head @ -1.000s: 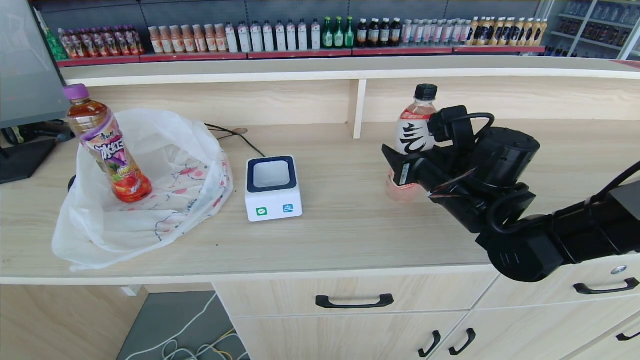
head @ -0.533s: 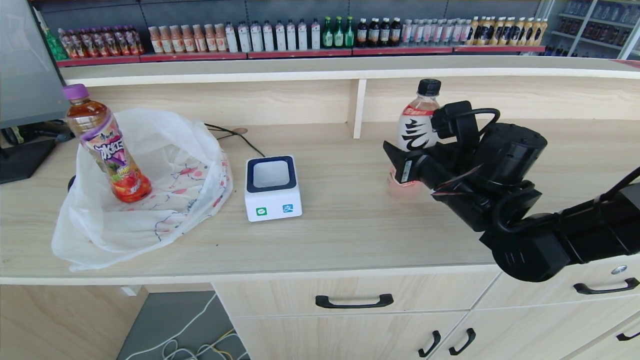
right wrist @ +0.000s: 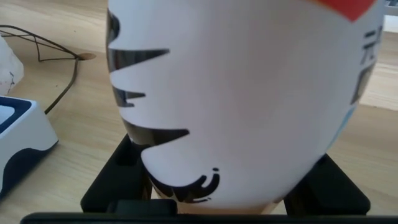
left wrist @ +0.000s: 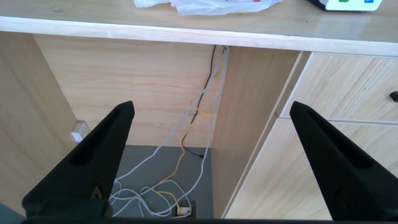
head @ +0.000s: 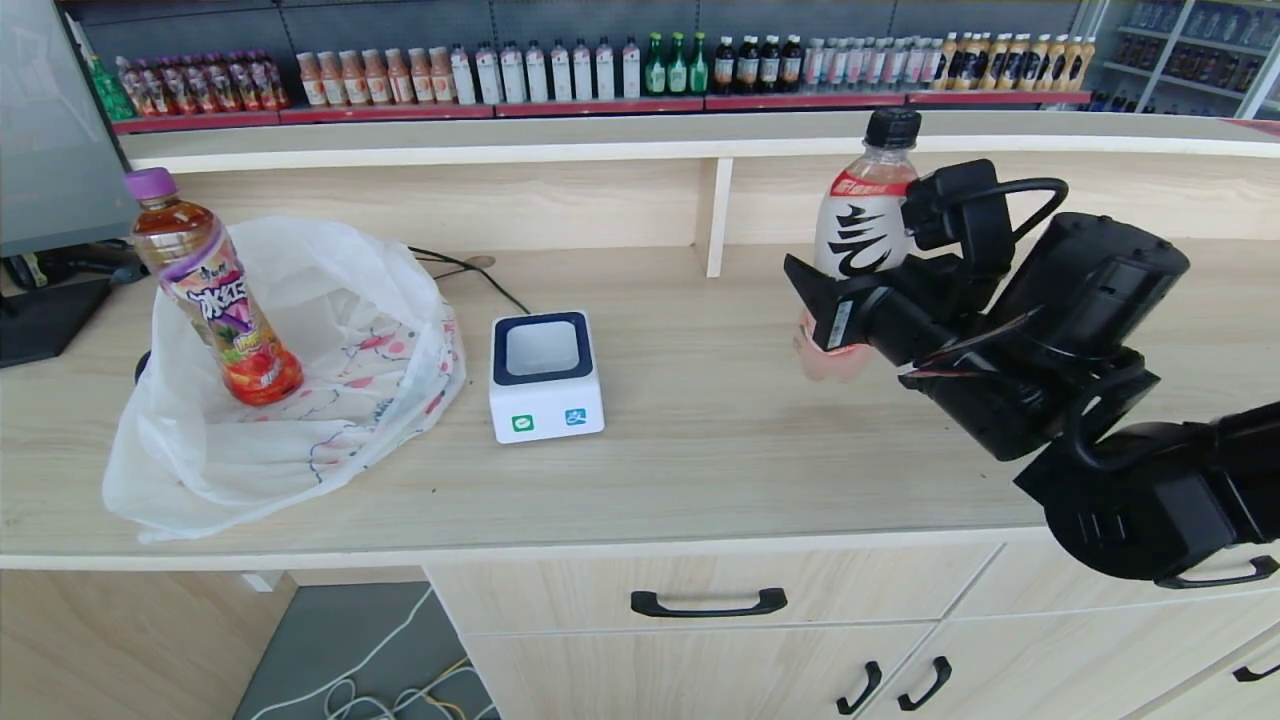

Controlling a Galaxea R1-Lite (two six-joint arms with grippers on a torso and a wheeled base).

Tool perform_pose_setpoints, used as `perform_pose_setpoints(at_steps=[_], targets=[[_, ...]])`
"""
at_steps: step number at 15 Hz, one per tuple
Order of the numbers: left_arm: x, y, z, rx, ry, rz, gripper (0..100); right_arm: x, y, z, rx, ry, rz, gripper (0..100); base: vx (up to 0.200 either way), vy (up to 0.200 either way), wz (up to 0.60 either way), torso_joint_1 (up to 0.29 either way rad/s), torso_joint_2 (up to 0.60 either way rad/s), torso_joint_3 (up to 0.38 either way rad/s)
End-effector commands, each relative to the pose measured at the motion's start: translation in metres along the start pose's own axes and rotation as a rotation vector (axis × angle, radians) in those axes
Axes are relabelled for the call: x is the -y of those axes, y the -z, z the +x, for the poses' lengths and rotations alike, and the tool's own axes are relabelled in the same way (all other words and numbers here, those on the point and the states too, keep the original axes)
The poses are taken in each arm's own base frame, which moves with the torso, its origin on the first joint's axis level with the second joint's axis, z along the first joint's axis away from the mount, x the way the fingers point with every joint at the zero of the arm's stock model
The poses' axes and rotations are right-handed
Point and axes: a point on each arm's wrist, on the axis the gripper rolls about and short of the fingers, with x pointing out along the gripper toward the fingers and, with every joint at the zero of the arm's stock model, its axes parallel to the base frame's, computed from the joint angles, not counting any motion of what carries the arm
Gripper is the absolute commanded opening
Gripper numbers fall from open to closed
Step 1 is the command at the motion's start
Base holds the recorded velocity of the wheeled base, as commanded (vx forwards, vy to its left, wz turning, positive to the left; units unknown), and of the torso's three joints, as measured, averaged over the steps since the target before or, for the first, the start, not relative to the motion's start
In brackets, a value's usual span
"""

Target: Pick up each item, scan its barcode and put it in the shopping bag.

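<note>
My right gripper point(head: 850, 310) is shut on a pink drink bottle point(head: 860, 235) with a black cap and a white label, holding it upright above the right part of the counter. That bottle's label point(right wrist: 236, 93) sits close up between the dark fingers point(right wrist: 124, 180) in the right wrist view. A white barcode scanner point(head: 546, 375) stands mid-counter, left of the held bottle. Further left lies the white plastic shopping bag point(head: 360, 380), with a purple-capped tea bottle point(head: 215, 295) standing in it. My left gripper point(left wrist: 211, 162) is open in front of the counter, pointing nearly level toward its front.
A black cable point(head: 470, 270) runs behind the scanner to the back wall. A dark monitor point(head: 50, 130) stands at the far left. A divider point(head: 715, 215) rises from the back of the counter. Drawers with black handles point(head: 708, 603) lie under the counter.
My right gripper has lifted the pink bottle off the counter, up and slightly to the right. The bag, tea bottle and scanner have stayed put.
</note>
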Motion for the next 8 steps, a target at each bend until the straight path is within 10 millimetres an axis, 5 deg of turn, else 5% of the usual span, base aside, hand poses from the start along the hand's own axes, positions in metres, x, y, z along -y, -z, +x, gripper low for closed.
perform_pose_setpoints(at_steps=[1, 8], targets=[[0.000, 0.000, 0.000, 0.001, -0.001, 0.000, 100, 0.003, -0.020, -0.024, 0.027, 0.004, -0.004, 0, 0.000, 0.000, 0.00, 0.000, 0.00, 0.000], [0.000, 0.000, 0.000, 0.001, -0.001, 0.000, 100, 0.000, -0.022, -0.096, -0.042, -0.004, -0.023, 0, 0.000, 0.000, 0.00, 0.000, 0.00, 0.000]])
